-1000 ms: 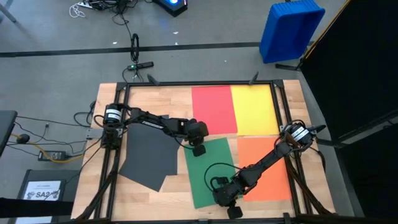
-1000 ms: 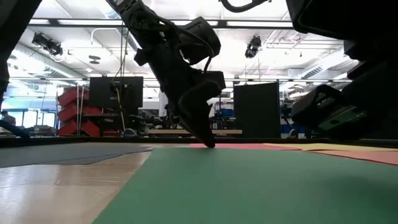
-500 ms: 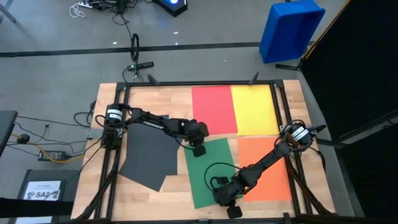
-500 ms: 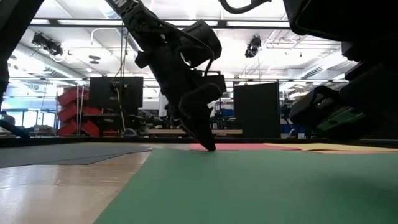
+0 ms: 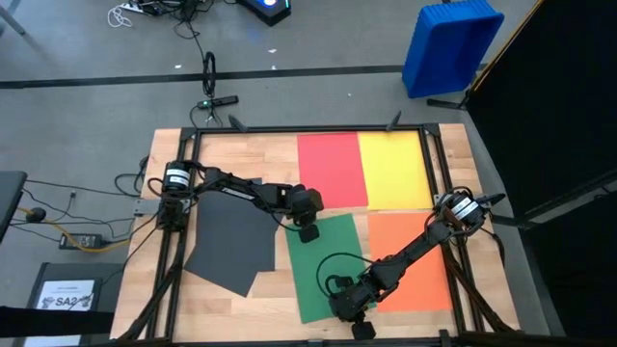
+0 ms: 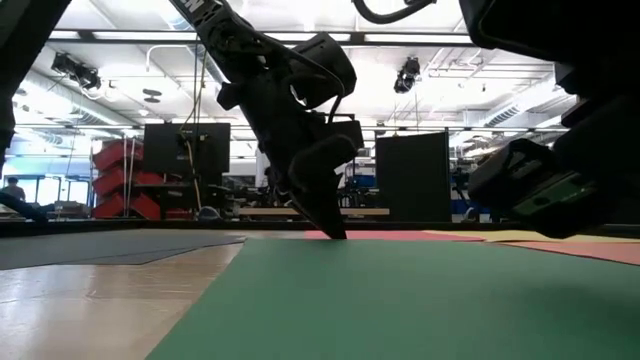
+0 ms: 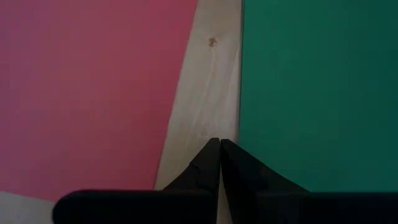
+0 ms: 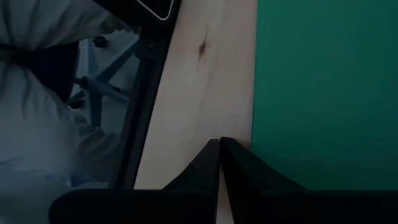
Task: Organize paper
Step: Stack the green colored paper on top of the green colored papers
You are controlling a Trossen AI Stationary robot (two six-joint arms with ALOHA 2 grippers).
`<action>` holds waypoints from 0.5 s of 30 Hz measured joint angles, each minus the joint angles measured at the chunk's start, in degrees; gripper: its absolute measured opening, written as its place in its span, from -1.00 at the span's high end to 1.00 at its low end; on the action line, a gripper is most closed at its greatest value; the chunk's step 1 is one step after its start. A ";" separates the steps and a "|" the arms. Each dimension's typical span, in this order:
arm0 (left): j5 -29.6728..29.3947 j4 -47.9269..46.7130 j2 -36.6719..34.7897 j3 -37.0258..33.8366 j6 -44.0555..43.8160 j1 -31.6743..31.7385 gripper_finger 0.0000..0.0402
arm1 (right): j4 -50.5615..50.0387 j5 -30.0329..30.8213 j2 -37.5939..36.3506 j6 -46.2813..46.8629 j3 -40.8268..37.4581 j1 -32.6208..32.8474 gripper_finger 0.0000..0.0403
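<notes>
- The paper is thin, matte and very light; each sheet probably bends at the slightest lift and likely slides easily over the smooth wooden table (image 5: pixel 251 154). It creases easily, so I judge pushing or dragging from an edge or corner safer than pinching the middle.
- The green sheet (image 5: pixel 328 265) lies slightly skewed near the middle of the table's near edge, out of line with its neighbours. A good place to take hold looks to be its far edge and its near edge, where fingertips can press down and steer it.
- The left gripper (image 5: pixel 308 233) has its fingers pressed together, tip down at the green sheet's far edge. In the left wrist view the closed tip sits on the bare wood strip just beside the green edge, with the red sheet (image 7: pixel 87 87) across that strip.
- The right gripper (image 5: pixel 362 328) is also pressed together and pinches nothing; it sits at the green sheet's near edge, close to the table's near edge. The right wrist view shows its tip on bare wood just beside the green edge.
- The red sheet and the yellow sheet (image 5: pixel 393 169) lie side by side, touching, at the table's far edge toward the right.
- The orange sheet (image 5: pixel 410 255) lies just beside the green one, under the right arm.
- The dark grey sheet (image 5: pixel 231 241) lies tilted toward the table's left edge, apart from the green sheet.
</notes>
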 joint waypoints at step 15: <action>-3.20 -0.52 -6.54 -0.15 0.26 2.35 1.00 | -2.77 2.76 -5.58 -2.08 -0.04 0.44 1.00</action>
